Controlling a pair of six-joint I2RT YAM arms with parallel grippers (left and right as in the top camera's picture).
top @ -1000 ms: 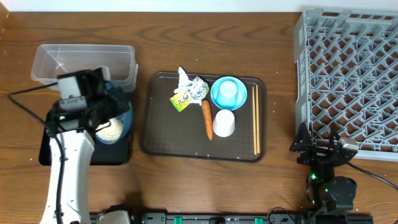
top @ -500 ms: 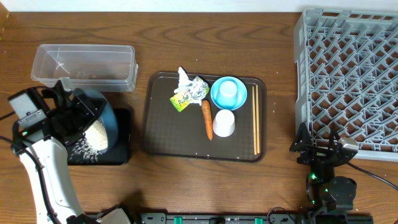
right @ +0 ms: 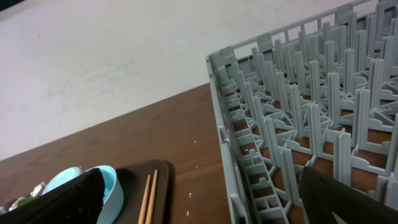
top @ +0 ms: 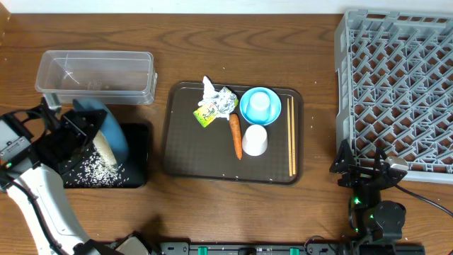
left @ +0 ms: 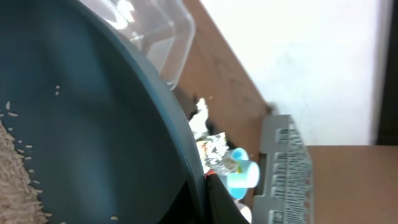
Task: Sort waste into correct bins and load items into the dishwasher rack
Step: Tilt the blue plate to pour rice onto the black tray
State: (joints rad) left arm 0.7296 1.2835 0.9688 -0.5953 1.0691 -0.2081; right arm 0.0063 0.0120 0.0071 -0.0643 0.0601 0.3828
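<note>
Some white rice (top: 90, 168) now lies scattered across the black tray (top: 139, 152), where a second ago it sat heaped in the wide blue bowl (top: 110, 131). Over that second the left end effector (top: 79, 127) — clenched on the bowl's rim — swung out toward the left edge of the tabletop (top: 318, 42). It rolled the bowl from nearly level up onto its side, mouth facing the tray.

A thick mass of grains is still in the bowl. The left wrist view shows them low in the bowl, with the upper wall nearly clean. So the rice is only partly in its bin, and the bowl will be ready for the dishwasher rack (top: 396, 78) once the rest slides out — probably with more tilt.

Nothing else has moved. The carrot (top: 235, 134), wrapper (top: 216, 105), small light-blue bowl (top: 246, 112) with the pale-blue cup (top: 260, 103) inside it, white cup (top: 255, 140) and chopsticks (top: 291, 134) all lie on the brown tray (top: 195, 152). The clear tub (top: 95, 74) stands behind the black tray.

The right end effector (top: 362, 168) waits with jaws spread wide, holding nothing, just beside the rack's near left corner.
</note>
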